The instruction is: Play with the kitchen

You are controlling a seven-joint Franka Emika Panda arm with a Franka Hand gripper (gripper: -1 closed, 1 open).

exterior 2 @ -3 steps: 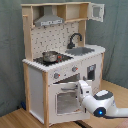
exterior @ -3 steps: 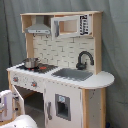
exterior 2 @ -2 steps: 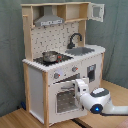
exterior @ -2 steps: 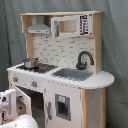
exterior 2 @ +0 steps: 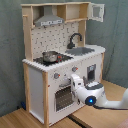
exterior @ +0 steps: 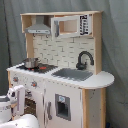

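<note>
One kitchen (exterior 2: 60, 55) stands upright, long axis vertical, front facing five o'clock in the second exterior view; gripper (exterior 2: 74, 79) at its oven door (exterior 2: 63, 96), finger state indiscernible.

A big grey curtain (exterior: 114, 45) hangs at the back in both exterior views. It goes from the top all the way down, and it has soft folds that run up and down. In the second exterior view the curtain (exterior 2: 11, 55) looks a bit blue-green. At the bottom of that view is a tabletop (exterior 2: 27, 119) made of light brown wood. A dark line runs across it where two boards meet. The light is soft and even, with no strong shadows.
</note>
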